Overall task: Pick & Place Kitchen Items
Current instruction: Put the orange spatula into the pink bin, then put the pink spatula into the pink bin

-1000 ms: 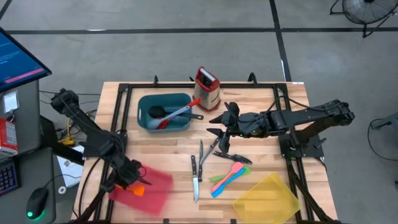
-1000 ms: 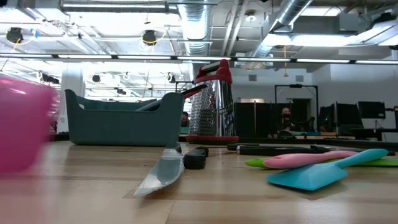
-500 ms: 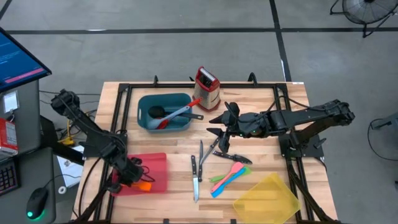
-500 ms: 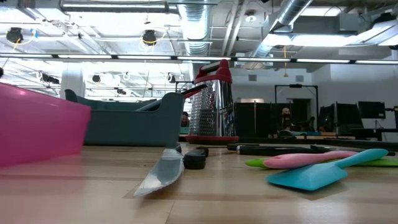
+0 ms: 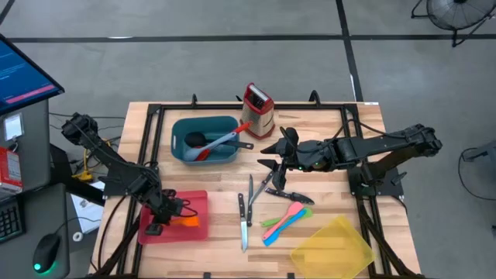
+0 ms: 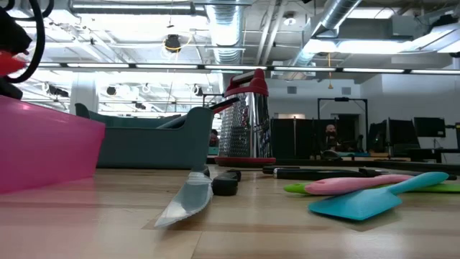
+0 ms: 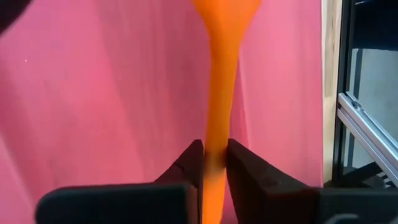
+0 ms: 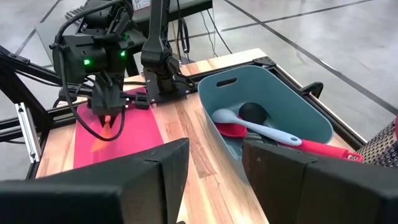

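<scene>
Wooden table [image 5: 325,186] with scattered utensils, grey concrete floor [image 5: 155,70], ceiling ducts [image 6: 230,29]

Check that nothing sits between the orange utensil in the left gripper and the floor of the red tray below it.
Nothing visible does. The left gripper holds the orange utensil by its handle over the red tray, and the left wrist view shows only bare tray floor beneath it. The right gripper waits mid-table.
</scene>
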Available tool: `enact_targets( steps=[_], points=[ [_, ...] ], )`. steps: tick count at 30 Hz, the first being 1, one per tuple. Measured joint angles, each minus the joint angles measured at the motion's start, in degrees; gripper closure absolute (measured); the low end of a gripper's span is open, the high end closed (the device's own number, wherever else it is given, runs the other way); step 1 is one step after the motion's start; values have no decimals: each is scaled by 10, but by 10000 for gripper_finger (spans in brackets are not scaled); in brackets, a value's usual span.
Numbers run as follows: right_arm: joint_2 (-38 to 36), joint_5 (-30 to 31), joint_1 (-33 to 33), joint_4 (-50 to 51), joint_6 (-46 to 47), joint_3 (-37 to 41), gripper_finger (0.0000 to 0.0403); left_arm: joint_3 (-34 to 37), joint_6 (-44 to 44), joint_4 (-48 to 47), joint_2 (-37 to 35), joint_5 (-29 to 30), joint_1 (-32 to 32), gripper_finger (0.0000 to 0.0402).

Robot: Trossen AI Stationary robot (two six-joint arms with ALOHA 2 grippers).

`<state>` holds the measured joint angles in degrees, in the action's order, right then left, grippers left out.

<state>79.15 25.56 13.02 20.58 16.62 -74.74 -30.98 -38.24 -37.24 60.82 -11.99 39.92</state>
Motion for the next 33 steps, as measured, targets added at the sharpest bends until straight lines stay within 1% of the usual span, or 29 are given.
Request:
enact_targets(
  steps=[7,9,12,14,17,22,29,33],
  points=[
    [0,0,0,0,0,0,244,0,-11,0,0,0,0,297],
    [0,0,0,0,0,0,243,0,-13,1,0,-8,1,281],
    [0,0,0,0,0,0,244,0,-13,1,0,-28,14,263],
    [0,0,0,3,0,0,246,0,-13,2,0,-31,29,255],
    [0,0,0,4,0,0,248,0,-24,1,0,-30,55,249],
    [0,0,0,4,0,0,248,0,-58,2,12,-33,99,250],
    [0,0,0,13,0,0,250,0,-110,1,50,-89,174,254],
    [0,0,0,44,5,0,249,-1,-163,10,56,-96,203,254]
  ],
)
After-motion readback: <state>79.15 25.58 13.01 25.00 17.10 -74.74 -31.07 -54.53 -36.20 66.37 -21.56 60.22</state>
